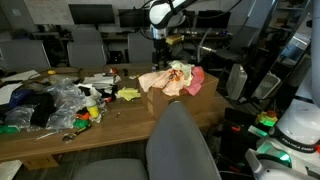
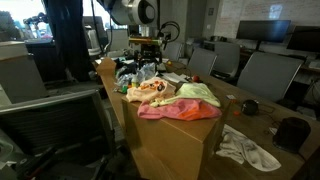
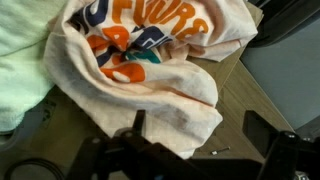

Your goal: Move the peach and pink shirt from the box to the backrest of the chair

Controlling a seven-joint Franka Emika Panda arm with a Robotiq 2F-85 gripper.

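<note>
The gripper (image 3: 195,150) hung over the box (image 1: 180,100) with its jaws wide apart, gripping nothing. In the wrist view, the peach shirt (image 3: 150,60) lay crumpled right under it, orange and teal print facing up, touching a pale green cloth (image 3: 22,60). In both exterior views the pink shirt (image 1: 197,80) (image 2: 180,110) lay on the box beside the peach one. The chair (image 1: 185,140) stood near the box at the table (image 1: 40,140) edge, apart from both shirts.
</note>
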